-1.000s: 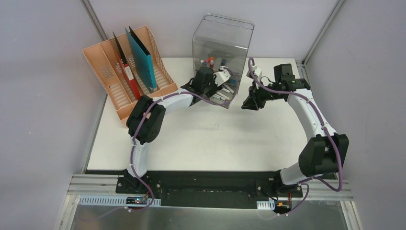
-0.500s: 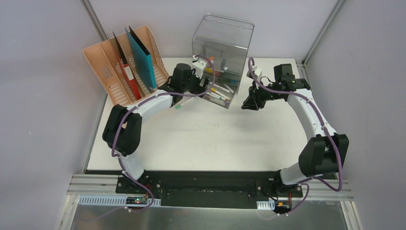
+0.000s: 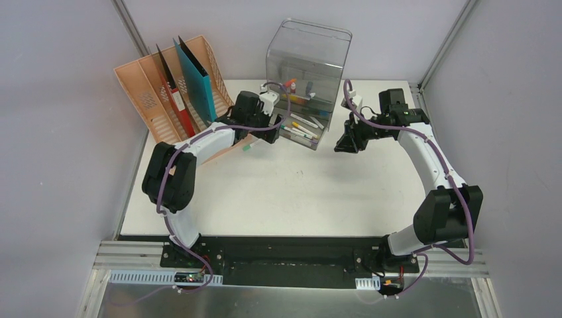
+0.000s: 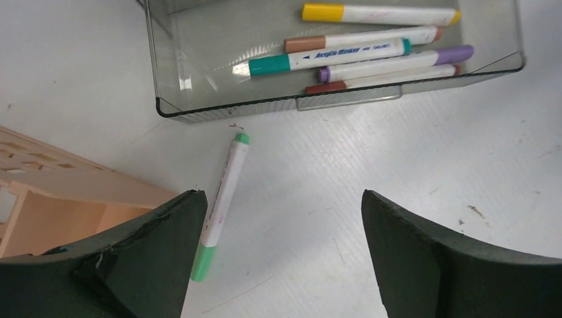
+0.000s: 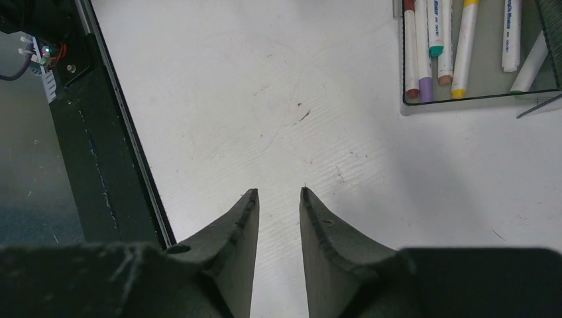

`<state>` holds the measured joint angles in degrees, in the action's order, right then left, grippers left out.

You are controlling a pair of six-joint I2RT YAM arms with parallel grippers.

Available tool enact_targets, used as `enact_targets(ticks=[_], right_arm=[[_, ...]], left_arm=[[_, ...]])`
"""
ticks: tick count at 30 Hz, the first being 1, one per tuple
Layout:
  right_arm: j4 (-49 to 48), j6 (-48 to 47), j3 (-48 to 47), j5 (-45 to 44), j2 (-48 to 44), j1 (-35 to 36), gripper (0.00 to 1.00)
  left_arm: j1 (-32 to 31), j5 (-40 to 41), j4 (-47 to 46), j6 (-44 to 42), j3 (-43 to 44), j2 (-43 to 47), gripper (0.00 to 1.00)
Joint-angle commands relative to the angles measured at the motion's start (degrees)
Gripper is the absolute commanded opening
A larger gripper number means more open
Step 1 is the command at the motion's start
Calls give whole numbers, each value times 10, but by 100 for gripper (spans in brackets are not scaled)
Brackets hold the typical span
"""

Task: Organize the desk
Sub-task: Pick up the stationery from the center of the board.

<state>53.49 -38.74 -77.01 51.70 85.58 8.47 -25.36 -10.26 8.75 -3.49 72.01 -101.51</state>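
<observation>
Plain pale grey walls close in the scene: a left wall (image 3: 59, 132), a back wall (image 3: 391, 33) and a right wall (image 3: 513, 99). Slim metal posts (image 3: 132, 30) run up the two far corners. Along the near edge lies a shiny metal sheet (image 3: 285, 303), catching a soft white glare under even light.

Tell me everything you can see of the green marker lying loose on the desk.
The marker is a slim pen, plastic by its look: white barrel, small green tip at one end, longer light-green cap at the other. It lies flat on the desk, outside the clear drawer, its small tip just short of the drawer's front wall, the peach rack beside it. Nothing but the desk seems to touch it.
</observation>
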Motion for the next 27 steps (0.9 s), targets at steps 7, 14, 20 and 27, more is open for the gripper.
enact_targets(ticks=[7, 14, 20, 27], right_arm=[[0, -17, -8, 21, -6, -2, 31], [1, -18, -8, 21, -2, -2, 31], [1, -18, -8, 19, 0, -1, 31], [1, -19, -8, 19, 0, -1, 31]], left_arm=[[7, 33, 76, -77, 72, -82, 80], [8, 60, 95, -100, 101, -120, 64], [8, 77, 121, -109, 127, -144, 57], [8, 81, 142, -111, 135, -156, 46]])
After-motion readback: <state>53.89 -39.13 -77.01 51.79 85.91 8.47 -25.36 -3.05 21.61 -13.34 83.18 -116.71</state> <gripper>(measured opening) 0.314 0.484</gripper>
